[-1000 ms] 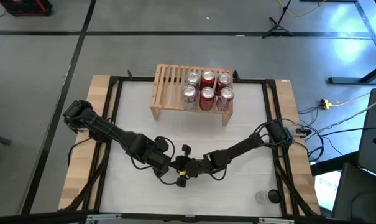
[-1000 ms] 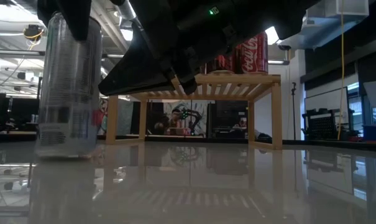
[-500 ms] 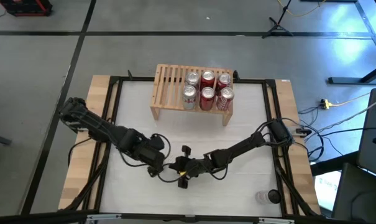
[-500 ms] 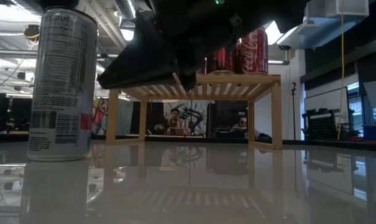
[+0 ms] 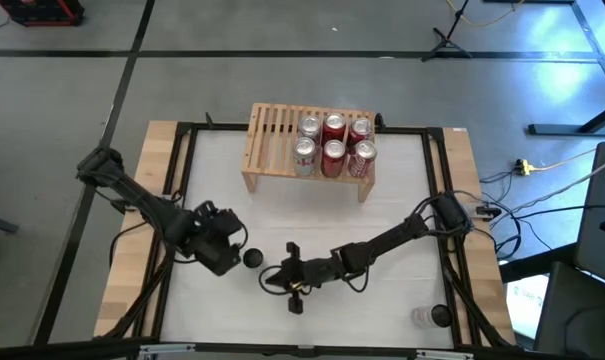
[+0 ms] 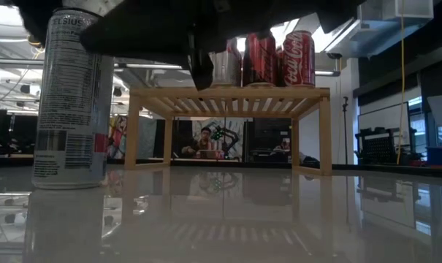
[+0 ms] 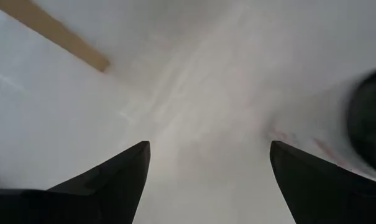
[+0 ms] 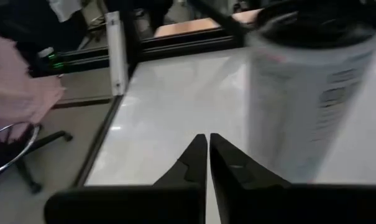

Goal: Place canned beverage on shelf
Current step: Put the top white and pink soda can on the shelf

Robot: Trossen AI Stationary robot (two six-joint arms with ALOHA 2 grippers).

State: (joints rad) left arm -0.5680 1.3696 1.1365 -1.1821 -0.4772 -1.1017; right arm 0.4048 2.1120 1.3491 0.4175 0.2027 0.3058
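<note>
A silver can [image 5: 252, 258] with a dark top stands upright on its base on the white table, also in the low view [image 6: 71, 95]. My left gripper [image 5: 236, 254] is open just left of it, touching nothing; the can shows beside the fingers in the left wrist view [image 7: 368, 124]. My right gripper [image 5: 272, 277] is shut and empty, just near and right of the can [image 8: 306, 93]. The light-wood shelf [image 5: 277, 135] stands at the far edge with several cans [image 5: 332, 145] on the right part of its slatted top.
Another can [image 5: 430, 317] stands near the table's near right corner. Black frame rails [image 5: 187, 160] run along the table's sides. The left part of the shelf's top [image 6: 169, 93] is bare.
My left gripper has let go of the silver can and drawn back toward the table's left edge. The can now stands alone on the table. My right gripper has shifted a little toward the near edge, staying shut.
</note>
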